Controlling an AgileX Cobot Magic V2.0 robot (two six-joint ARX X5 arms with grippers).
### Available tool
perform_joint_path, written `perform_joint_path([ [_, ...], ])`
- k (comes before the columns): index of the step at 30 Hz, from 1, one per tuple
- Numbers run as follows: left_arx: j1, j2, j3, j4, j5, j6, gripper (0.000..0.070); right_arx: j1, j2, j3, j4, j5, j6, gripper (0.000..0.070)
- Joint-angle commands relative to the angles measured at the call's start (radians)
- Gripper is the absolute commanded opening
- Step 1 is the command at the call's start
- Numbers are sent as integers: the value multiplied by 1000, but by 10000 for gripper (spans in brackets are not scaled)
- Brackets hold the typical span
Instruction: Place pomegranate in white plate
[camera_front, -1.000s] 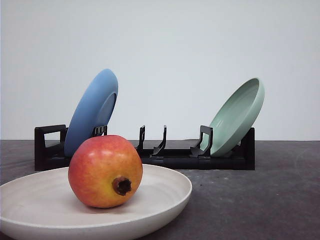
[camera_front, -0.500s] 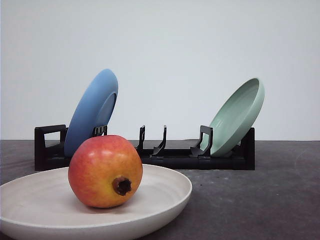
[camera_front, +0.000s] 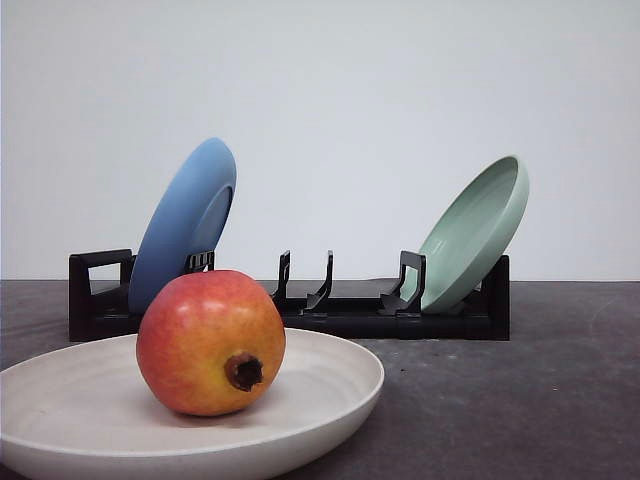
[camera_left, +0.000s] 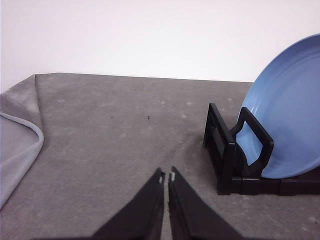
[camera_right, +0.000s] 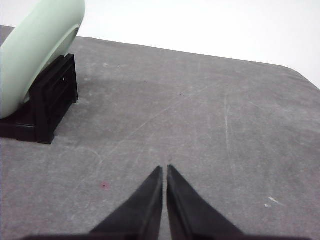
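The pomegranate (camera_front: 210, 342), red fading to yellow-orange with its dark crown facing the camera, rests inside the white plate (camera_front: 330, 390) at the near left of the front view. The plate lies flat on the dark grey table. My left gripper (camera_left: 165, 176) is shut with nothing between its fingers, hovering over bare table beside the rack's left end. Over bare table beside the rack's right end, my right gripper (camera_right: 164, 170) is also shut and holds nothing.
A black dish rack (camera_front: 350, 312) stands behind the white plate. A blue plate (camera_front: 185, 222) leans in its left end and a pale mint-green plate (camera_front: 475, 232) in its right end. A grey cloth edge (camera_left: 17, 145) lies at the table's side.
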Motion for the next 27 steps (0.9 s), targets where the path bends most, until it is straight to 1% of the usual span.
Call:
perform_joint_path([
  [1,0,-2,-9,9,4,0,0,1,0,-5,11,0,10,12],
  [27,0,-2,-9,9,4,0,0,1,0,-5,11,0,10,12],
])
